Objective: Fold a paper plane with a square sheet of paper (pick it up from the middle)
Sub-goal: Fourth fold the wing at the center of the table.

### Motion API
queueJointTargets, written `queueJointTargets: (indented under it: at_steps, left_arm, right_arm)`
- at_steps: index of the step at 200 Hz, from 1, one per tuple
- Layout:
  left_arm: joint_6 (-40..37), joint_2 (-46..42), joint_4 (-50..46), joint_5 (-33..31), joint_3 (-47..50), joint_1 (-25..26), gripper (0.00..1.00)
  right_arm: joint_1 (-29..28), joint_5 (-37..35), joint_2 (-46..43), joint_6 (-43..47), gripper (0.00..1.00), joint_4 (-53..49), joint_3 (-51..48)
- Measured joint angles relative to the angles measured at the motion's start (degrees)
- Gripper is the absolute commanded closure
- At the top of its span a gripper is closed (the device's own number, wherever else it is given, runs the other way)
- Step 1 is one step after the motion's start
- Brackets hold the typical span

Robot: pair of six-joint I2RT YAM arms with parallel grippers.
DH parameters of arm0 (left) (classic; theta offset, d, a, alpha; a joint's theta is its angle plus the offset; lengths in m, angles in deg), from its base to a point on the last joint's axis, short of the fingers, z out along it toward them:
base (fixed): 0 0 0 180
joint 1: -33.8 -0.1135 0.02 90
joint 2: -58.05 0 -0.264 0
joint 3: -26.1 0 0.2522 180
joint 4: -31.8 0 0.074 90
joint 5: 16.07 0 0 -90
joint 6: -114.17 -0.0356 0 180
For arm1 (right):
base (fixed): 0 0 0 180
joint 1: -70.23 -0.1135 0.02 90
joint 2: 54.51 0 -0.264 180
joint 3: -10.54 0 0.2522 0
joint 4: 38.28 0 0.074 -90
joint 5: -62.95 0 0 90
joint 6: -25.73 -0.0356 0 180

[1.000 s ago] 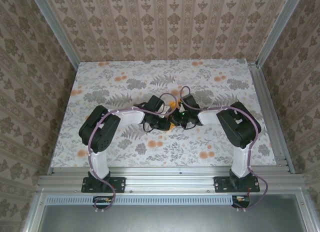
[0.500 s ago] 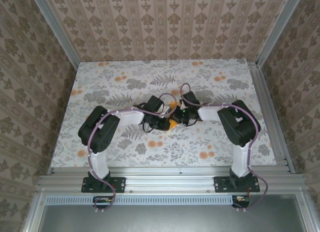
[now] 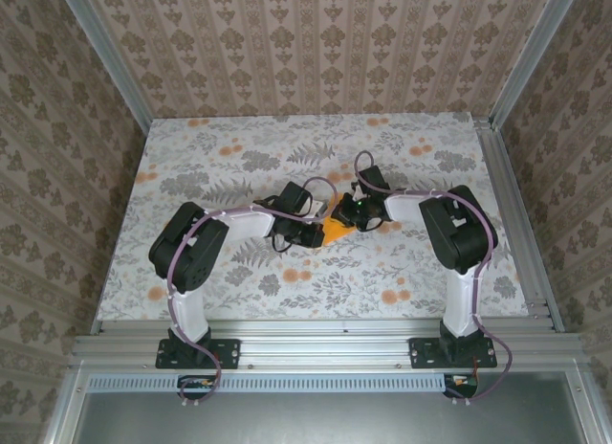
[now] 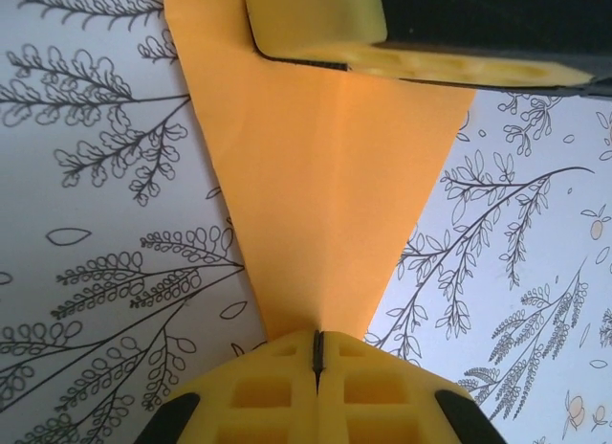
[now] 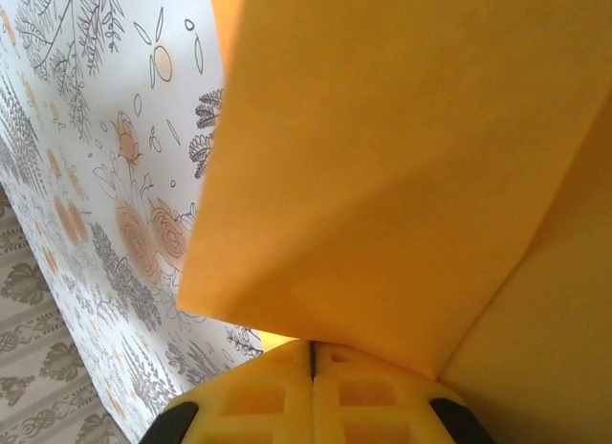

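Observation:
The square sheet of paper [image 3: 335, 233] is bright orange and folded into a wedge, held between my two grippers at the middle of the table. In the left wrist view the sheet of paper [image 4: 325, 176] narrows toward my left gripper [image 4: 318, 335], whose yellow jaws are shut on its pointed end. A yellow finger of my right gripper [image 4: 316, 23] rests at the wide end. In the right wrist view a paper flap [image 5: 402, 176] rises just in front of my right gripper [image 5: 313, 346], shut on the paper's edge. From above, the left gripper [image 3: 314, 235] and right gripper [image 3: 346, 214] nearly meet.
A grey floral cloth [image 3: 229, 157] with small orange flower prints covers the table. Aluminium rails [image 3: 507, 205] and patterned walls close it in on three sides. Both arms bend inward, with their cables looping over the centre.
My right gripper has moved away from the arm bases and slightly right with the paper, so more of the orange wedge shows. The left gripper has stayed in place and pinched fully shut.

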Motion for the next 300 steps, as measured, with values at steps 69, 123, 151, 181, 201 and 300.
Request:
queueJointTargets:
  at_steps: [69, 123, 151, 181, 201, 300]
  left_arm:
    - [-0.57, 0.02, 0.57, -0.63, 0.0, -0.11, 0.95]
    - [-1.25, 0.02, 0.5, -0.61, 0.0, -0.13, 0.95]
    - [-1.49, 0.02, 0.37, -0.39, 0.0, -0.31, 0.95]
    - [-1.64, 0.02, 0.33, -0.39, 0.0, -0.31, 0.95]
    - [-1.66, 0.02, 0.31, -0.39, 0.0, -0.31, 0.95]
    - [-2.1, 0.02, -0.92, 0.52, -0.04, -0.46, 0.95]
  right_arm:
    - [0.7, 1.53, 2.12, 0.17, 0.93, -1.29, 3.08]
    - [3.32, 1.14, 3.19, 0.2, 0.92, -1.38, 4.83]
    - [5.53, 0.7, 4.59, 0.22, 0.92, -1.31, 6.84]
    - [5.9, 1.49, 5.49, 0.39, 0.92, -2.08, 8.17]
    - [6.14, 1.73, 6.23, 0.42, 0.92, -2.36, 9.33]
    - [10.86, -0.15, 9.25, 2.47, 0.93, -2.27, 14.29]
